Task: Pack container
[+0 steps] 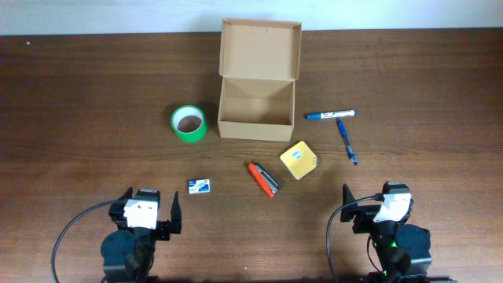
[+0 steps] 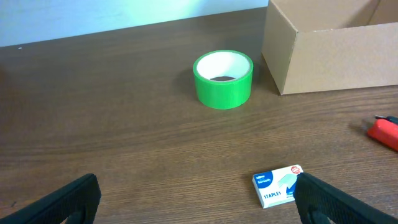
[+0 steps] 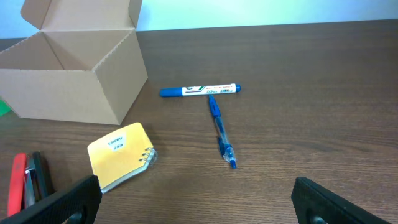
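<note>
Looking like robotics lab bench dressed as office desk. Dark wood-grain table (image 1: pixel 78 94) standing against plain pale wall (image 1: pixel 118 16). Office stationery lying scattered on top: green tape roll (image 1: pixel 189 123), staples box (image 1: pixel 199 185), blue marker (image 1: pixel 330 115), blue pen (image 1: pixel 346 141), yellow spiral notepad (image 1: pixel 299 159), red stapler (image 1: pixel 263 178), open cardboard box (image 1: pixel 255 132). Left robot arm (image 1: pixel 135 236) and right robot arm (image 1: pixel 395 232) sitting at near edge, black cable (image 1: pixel 67 232) looping off left one.

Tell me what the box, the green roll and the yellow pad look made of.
Box: plain brown cardboard, matte; its cut edge looks wavy, so likely corrugated. Green roll: glossy tape, probably plastic, on a pale inner core. Yellow pad: paper sheets, with shiny rings at one edge, apparently metal.
</note>
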`<state>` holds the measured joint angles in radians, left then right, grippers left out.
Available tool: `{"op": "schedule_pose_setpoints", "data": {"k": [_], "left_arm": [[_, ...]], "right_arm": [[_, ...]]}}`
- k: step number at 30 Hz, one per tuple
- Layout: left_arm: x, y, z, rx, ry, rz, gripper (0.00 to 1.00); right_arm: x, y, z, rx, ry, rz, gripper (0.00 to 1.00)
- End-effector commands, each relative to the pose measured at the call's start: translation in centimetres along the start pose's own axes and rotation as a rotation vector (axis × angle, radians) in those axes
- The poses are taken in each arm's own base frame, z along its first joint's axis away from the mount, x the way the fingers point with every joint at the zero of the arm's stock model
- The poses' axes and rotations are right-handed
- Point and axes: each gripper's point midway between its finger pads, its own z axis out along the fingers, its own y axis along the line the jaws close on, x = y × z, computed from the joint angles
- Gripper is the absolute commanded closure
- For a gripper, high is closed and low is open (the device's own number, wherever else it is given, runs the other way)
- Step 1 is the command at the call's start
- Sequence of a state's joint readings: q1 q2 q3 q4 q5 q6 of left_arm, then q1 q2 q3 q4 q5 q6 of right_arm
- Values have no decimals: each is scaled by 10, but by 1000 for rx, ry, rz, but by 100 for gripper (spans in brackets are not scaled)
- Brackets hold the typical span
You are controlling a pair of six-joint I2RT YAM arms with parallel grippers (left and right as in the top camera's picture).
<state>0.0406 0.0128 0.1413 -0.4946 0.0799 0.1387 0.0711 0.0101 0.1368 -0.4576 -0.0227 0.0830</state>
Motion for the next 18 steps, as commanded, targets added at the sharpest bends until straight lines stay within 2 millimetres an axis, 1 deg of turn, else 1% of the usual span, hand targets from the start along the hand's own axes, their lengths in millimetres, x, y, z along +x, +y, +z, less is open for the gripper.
{"op": "schedule_pose_setpoints", "data": {"k": [1, 7, 8, 11, 14, 18], "left_arm": [[2, -4, 0, 25, 4, 15, 1], [2, -4, 0, 25, 4, 15, 0], [2, -4, 0, 25, 4, 15, 0], [2, -4, 0, 25, 4, 15, 0], [2, -4, 0, 25, 4, 15, 0], [2, -4, 0, 25, 4, 15, 1]], "right_arm": [[4, 3, 0, -13, 10, 10, 1], [8, 53, -8, -310, 36, 12, 1], [8, 58, -10, -345, 40, 18, 1], [9, 69, -14, -410, 71, 137, 1], [10, 75, -17, -444, 102, 245, 1], [6, 79, -19, -469, 95, 264, 1]]}}
